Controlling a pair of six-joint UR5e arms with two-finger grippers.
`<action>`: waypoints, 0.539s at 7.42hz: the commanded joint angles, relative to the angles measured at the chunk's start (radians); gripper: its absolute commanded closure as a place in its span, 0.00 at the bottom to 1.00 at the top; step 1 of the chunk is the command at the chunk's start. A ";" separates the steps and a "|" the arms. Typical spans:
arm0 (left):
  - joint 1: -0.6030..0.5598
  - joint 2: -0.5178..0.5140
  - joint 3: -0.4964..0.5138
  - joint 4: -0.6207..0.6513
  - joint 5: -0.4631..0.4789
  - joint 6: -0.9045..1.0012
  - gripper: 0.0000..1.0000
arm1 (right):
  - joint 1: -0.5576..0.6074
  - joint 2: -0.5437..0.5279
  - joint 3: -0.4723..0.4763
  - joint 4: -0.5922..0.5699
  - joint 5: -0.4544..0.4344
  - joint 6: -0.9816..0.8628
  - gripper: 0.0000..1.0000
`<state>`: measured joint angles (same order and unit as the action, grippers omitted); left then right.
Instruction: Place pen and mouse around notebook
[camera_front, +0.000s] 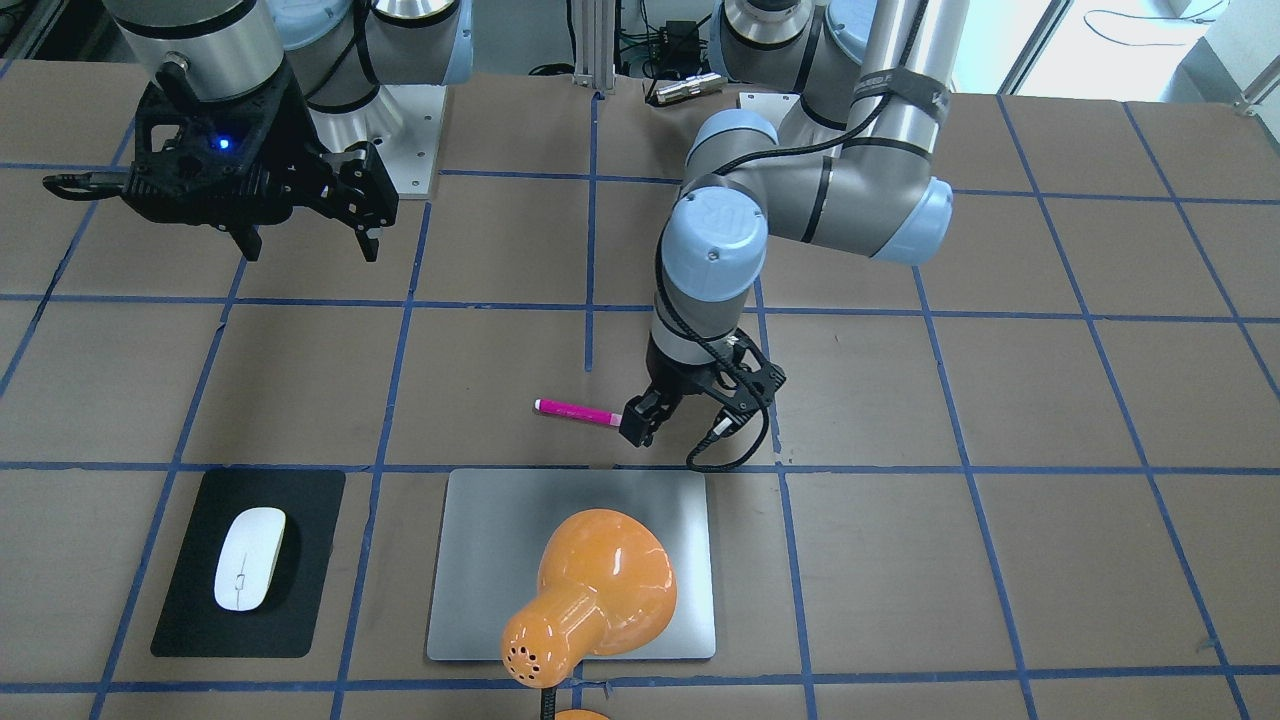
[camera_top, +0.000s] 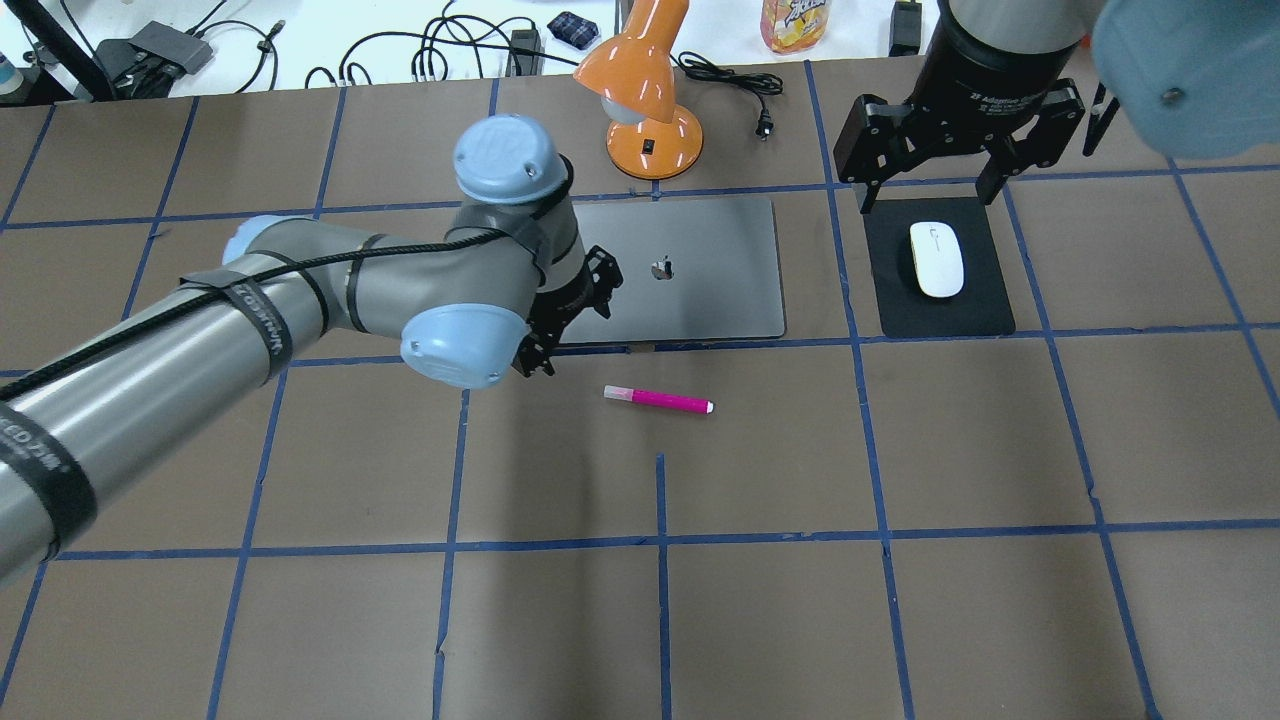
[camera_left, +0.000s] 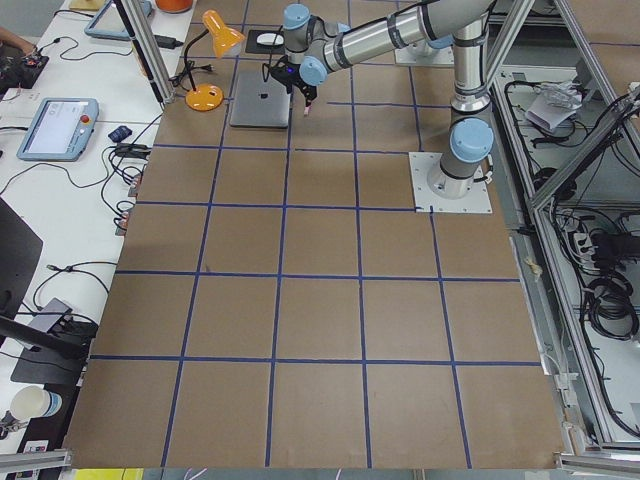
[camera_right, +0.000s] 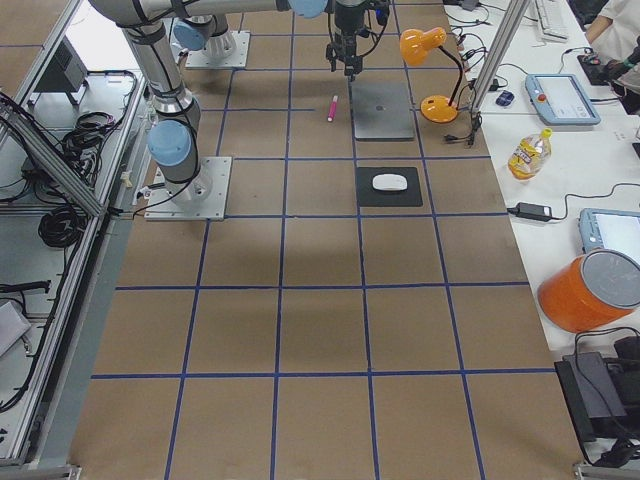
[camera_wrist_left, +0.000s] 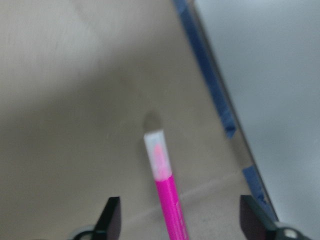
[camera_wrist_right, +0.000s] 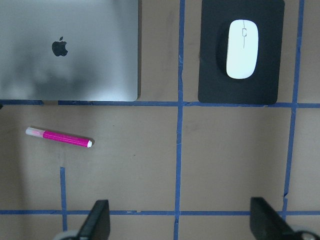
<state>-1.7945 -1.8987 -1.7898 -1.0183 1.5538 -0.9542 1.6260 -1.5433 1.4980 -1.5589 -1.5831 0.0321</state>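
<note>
The magenta pen (camera_top: 658, 400) lies flat on the brown table just in front of the silver notebook (camera_top: 700, 290), pale cap end toward my left gripper (camera_front: 640, 430). In the left wrist view the pen (camera_wrist_left: 167, 195) runs between the two spread fingertips (camera_wrist_left: 112, 217), touching neither; this gripper is open and low over the table. The white mouse (camera_top: 937, 259) rests on a black mat (camera_top: 990, 310) beside the notebook. My right gripper (camera_top: 929, 200) hangs open high above the mat, holding nothing.
An orange desk lamp (camera_top: 650, 130) stands at the notebook's far edge, its shade (camera_front: 600, 590) over the lid. Blue tape lines grid the table. Cables and a bottle (camera_top: 795, 22) lie beyond the far edge.
</note>
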 joint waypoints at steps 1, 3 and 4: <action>0.125 0.079 0.082 -0.161 0.018 0.408 0.00 | 0.000 0.000 0.001 -0.006 0.002 0.003 0.00; 0.226 0.121 0.235 -0.422 0.006 0.696 0.00 | 0.000 0.000 0.001 -0.033 0.005 0.006 0.00; 0.272 0.131 0.269 -0.553 0.014 0.751 0.00 | 0.000 0.000 0.002 -0.035 0.006 0.032 0.00</action>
<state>-1.5826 -1.7862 -1.5849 -1.4038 1.5619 -0.3030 1.6260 -1.5427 1.4993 -1.5878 -1.5793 0.0428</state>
